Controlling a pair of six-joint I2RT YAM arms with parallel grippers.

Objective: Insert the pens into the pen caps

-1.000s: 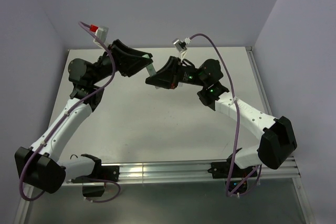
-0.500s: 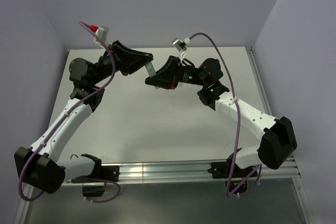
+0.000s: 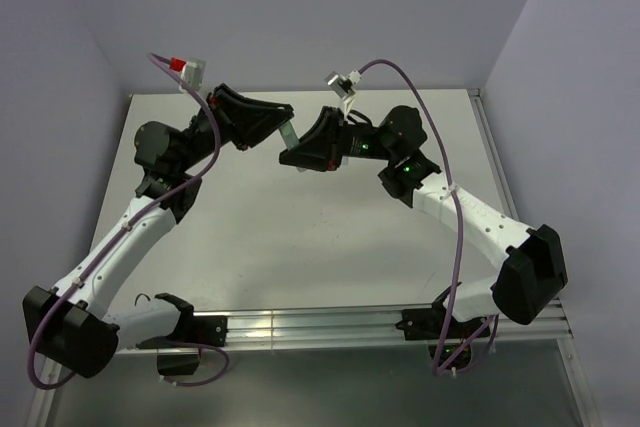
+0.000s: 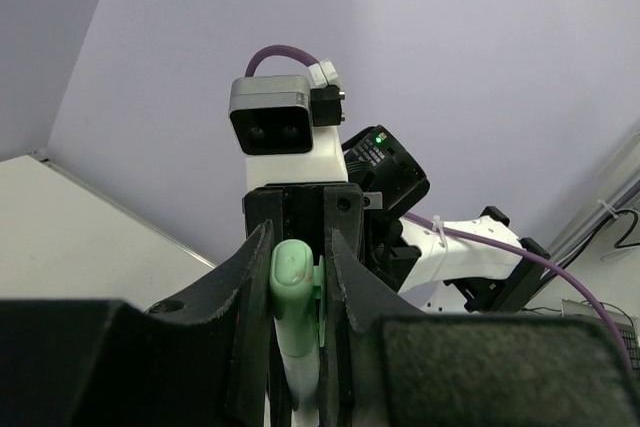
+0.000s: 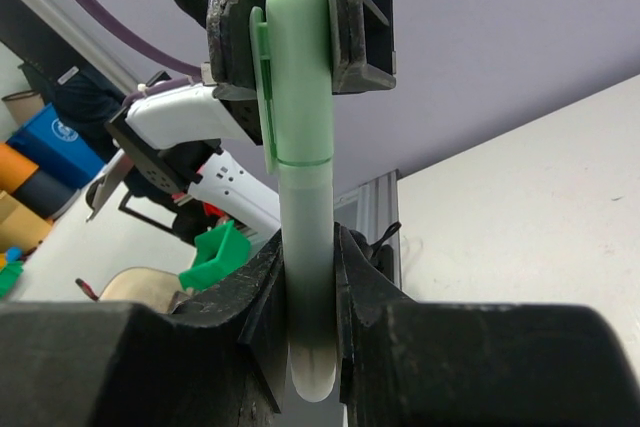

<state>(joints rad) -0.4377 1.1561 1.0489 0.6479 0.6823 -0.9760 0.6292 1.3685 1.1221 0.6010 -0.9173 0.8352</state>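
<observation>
Wrist cams show what top cam can't: L hand [image 3: 287, 114] clamped on green cap [image 5: 297, 77], R hand [image 3: 290, 154] clamped on mint pen [image 5: 305, 277]. Cap sits on pen, mid-air over grey desk [image 3: 300, 237]; lilac walls [image 3: 330, 7].

I'd call this a robotics lab. The arms I'm driving are bolted to an aluminium rail [image 3: 300, 327] on a bare white table [image 3: 300, 237], boxed in by plain lilac panels [image 3: 300, 7]. A purple cable [image 4: 285, 48] loops off a wrist camera. Beyond the right gripper [image 5: 310, 267], off to its left, I see a blue bin [image 5: 55, 132] and orange containers [image 5: 15, 172]. Past the left gripper [image 4: 298, 257], to its right, loose black leads [image 4: 625, 232] hang.
</observation>
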